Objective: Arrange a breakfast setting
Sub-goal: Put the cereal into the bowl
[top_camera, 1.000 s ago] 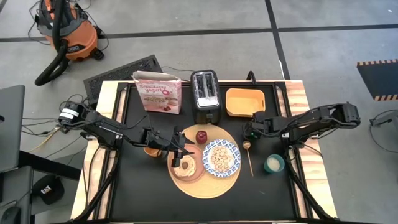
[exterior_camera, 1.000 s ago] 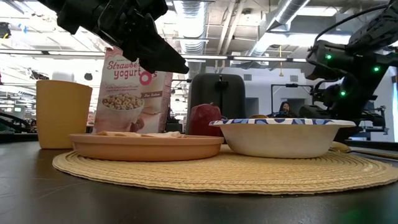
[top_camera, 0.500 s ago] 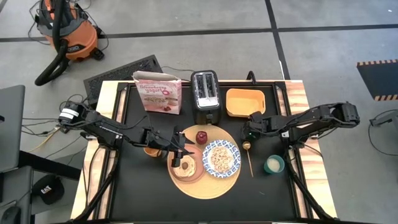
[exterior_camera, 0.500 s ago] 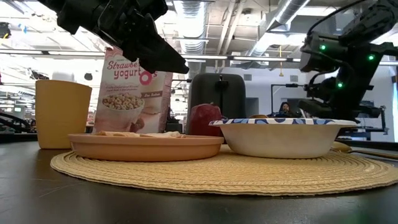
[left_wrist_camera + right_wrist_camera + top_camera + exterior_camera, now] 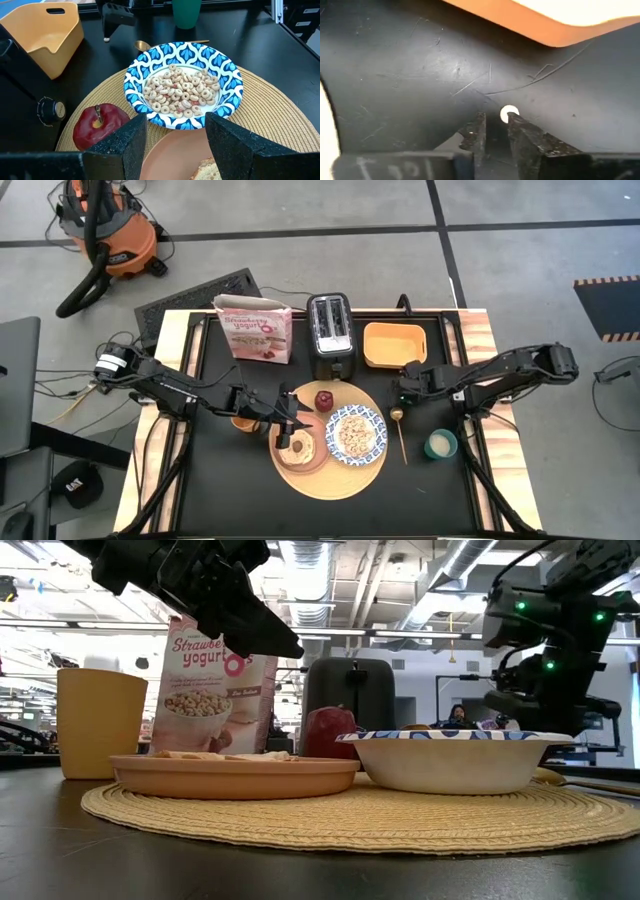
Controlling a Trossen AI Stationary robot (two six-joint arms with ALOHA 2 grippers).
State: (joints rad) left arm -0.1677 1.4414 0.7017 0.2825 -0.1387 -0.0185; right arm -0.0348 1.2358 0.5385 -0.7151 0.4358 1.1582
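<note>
One blue-and-white patterned dish (image 5: 183, 91) holds pale cereal (image 5: 180, 91) rings.

- My table (image 5: 230, 480) has a black top with light-wood edges down both sides.
- The large round woven placemat (image 5: 340, 475) lies near its middle.
- A slim golden spoon (image 5: 399, 430) lies just beside the placemat, on my right side.
- A teal cup (image 5: 440, 443) stands to my right of the spoon.
- Along the far edge stand a cereal box (image 5: 257, 330), a black toaster (image 5: 330, 330) and a yellow tray (image 5: 393, 343).
- A yellow cup (image 5: 100, 720) stands to my left of the placemat.
</note>
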